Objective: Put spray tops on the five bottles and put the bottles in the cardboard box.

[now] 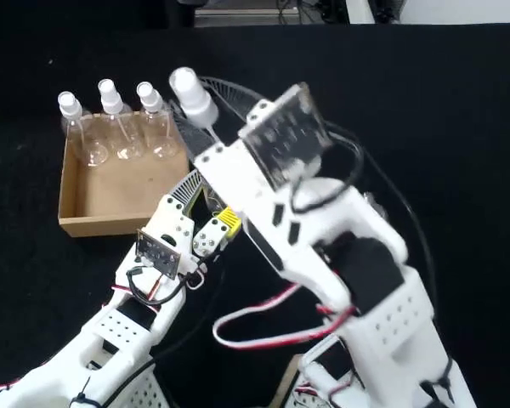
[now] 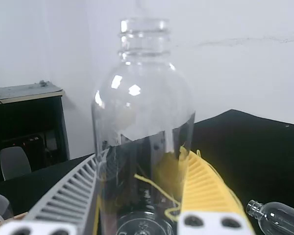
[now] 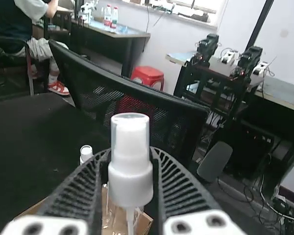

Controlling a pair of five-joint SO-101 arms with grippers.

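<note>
Left hand point(image 2: 142, 156) grips an uncapped clear bottle point(image 2: 142, 98) upright, neck exposed; right hand point(image 3: 130, 154) clamps a spray top point(image 3: 130, 132), tube downward, evidently ready for fitting.

A lying bottle point(image 2: 277, 218) is cut off by the view's edge

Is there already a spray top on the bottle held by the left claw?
No, the bottle in the left claw has a bare, open neck.
</note>
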